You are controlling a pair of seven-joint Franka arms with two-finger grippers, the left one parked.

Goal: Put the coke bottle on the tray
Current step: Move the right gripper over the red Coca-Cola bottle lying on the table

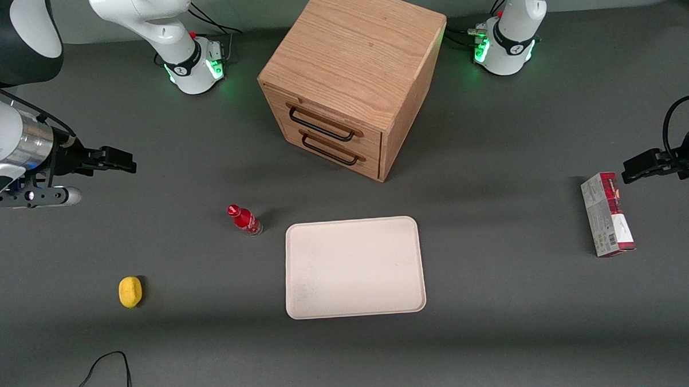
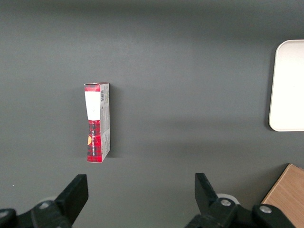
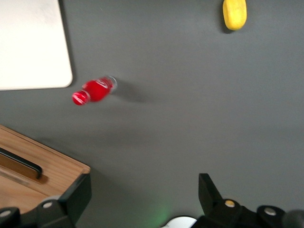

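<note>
The coke bottle (image 1: 244, 219) is a tiny red bottle with a red cap, standing on the grey table beside the tray (image 1: 354, 267), a large flat cream-white tray nearer the front camera than the wooden cabinet. My gripper (image 1: 127, 161) hangs open and empty above the table at the working arm's end, well apart from the bottle. In the right wrist view the bottle (image 3: 94, 90) stands beside the tray's rounded corner (image 3: 33, 45), with my gripper (image 3: 144, 192) wide open and nothing between its fingers.
A wooden two-drawer cabinet (image 1: 352, 78) stands farther from the front camera than the tray. A yellow lemon-like lump (image 1: 130, 292) lies toward the working arm's end. A red-and-grey carton (image 1: 607, 214) lies toward the parked arm's end. A black cable (image 1: 104, 374) loops at the table's front edge.
</note>
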